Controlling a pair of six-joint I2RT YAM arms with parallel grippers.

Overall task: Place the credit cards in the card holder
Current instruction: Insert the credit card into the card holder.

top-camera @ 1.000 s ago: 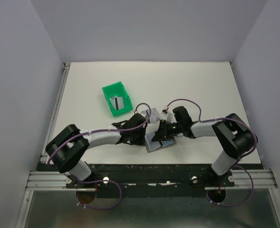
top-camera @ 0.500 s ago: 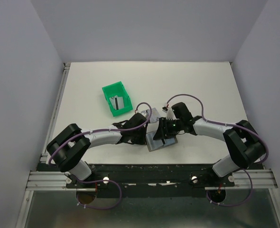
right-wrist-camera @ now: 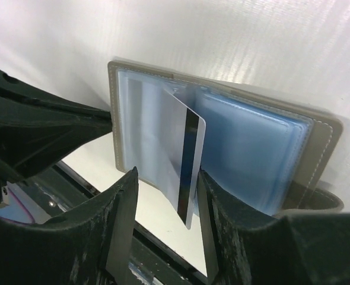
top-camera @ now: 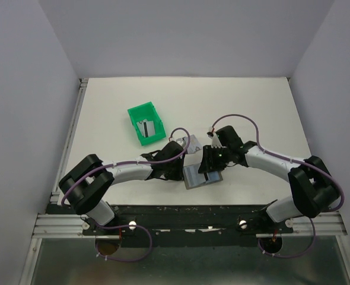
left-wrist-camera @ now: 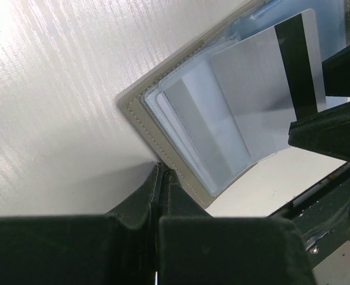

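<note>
Card holder [top-camera: 200,177] lies open on table [top-camera: 252,107]; left jaws clenched at its edge, right jaws released around credit card [right-wrist-camera: 190,160] standing in it.

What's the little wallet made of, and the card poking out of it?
The card holder looks like grey-brown leather or fake leather, matte, with stitching along its edge; its pockets look like clear bluish plastic. The credit card seems thin, stiff plastic, smooth and silvery, with a dark stripe.
</note>
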